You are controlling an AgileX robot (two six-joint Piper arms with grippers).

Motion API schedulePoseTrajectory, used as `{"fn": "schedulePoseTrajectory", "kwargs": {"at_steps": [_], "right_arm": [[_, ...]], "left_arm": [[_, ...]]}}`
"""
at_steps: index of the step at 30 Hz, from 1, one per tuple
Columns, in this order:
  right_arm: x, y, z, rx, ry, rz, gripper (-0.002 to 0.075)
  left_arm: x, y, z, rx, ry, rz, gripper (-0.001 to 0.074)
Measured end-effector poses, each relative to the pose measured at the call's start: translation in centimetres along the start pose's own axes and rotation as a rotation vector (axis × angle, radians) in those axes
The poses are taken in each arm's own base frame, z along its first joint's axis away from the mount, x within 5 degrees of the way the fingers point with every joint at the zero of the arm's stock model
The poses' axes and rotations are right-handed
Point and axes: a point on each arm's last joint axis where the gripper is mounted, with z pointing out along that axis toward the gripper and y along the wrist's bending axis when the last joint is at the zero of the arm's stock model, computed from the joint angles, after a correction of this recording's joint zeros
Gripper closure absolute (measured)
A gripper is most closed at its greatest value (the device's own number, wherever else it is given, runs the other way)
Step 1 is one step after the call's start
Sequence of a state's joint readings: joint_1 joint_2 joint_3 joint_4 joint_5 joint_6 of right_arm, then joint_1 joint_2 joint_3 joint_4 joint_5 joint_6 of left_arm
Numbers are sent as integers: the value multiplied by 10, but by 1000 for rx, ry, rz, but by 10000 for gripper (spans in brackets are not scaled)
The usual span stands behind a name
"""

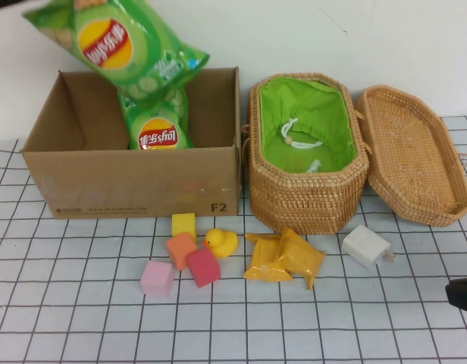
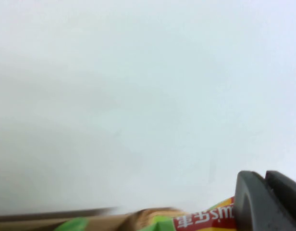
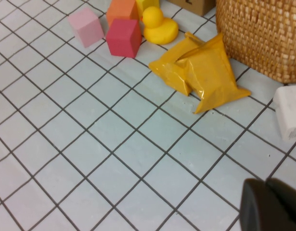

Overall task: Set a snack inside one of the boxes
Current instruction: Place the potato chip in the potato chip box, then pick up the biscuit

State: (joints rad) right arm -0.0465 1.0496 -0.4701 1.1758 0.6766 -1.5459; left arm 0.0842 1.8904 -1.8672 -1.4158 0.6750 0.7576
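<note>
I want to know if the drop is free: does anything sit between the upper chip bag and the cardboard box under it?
Only a second chip bag, already standing inside the cardboard box. The upper chip bag is above it. The left gripper is shut beside a chip bag's label; the right gripper, shut, hovers over bare tiles.
</note>
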Motion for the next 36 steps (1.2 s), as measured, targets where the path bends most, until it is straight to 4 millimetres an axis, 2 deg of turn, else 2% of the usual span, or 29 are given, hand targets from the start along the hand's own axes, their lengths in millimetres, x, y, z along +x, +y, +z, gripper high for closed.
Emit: {"fn": "schedulePoseTrajectory", "kwargs": {"at_steps": [5,10,12,14,16,19,21,23,24,27,28,31,36], "right_arm": [[0,0,0,0,0,-6,727],[0,0,0,0,0,-6,727],[0,0,0,0,0,-8,727],[0,0,0,0,0,-10,727],[0,0,0,0,0,-10,727],[0,0,0,0,0,-10,727],[0,0,0,0,0,-10,727],[0,0,0,0,0,-10,727],[0,0,0,0,0,-10,727],[0,0,0,0,0,-18,727],[0,0,0,0,0,-25,727],[-1,0,0,0,-9,-21,727],[-5,-2,0,20,-51,24,727]], "left_arm": [[15,27,12,-80,62,67,734],[27,43,15,-167,156,156,733],[30,48,15,-195,184,184,711],[32,52,15,-218,209,212,649],[35,55,16,-231,229,231,520],[39,56,16,-222,270,216,286],[41,55,16,-207,293,213,216],[43,55,15,-207,316,221,239],[43,54,14,-213,326,233,295],[35,44,3,-251,344,291,561],[30,37,-2,-269,342,315,619],[13,13,-25,-343,327,377,695],[-15,-30,-73,-514,281,475,723]]}}
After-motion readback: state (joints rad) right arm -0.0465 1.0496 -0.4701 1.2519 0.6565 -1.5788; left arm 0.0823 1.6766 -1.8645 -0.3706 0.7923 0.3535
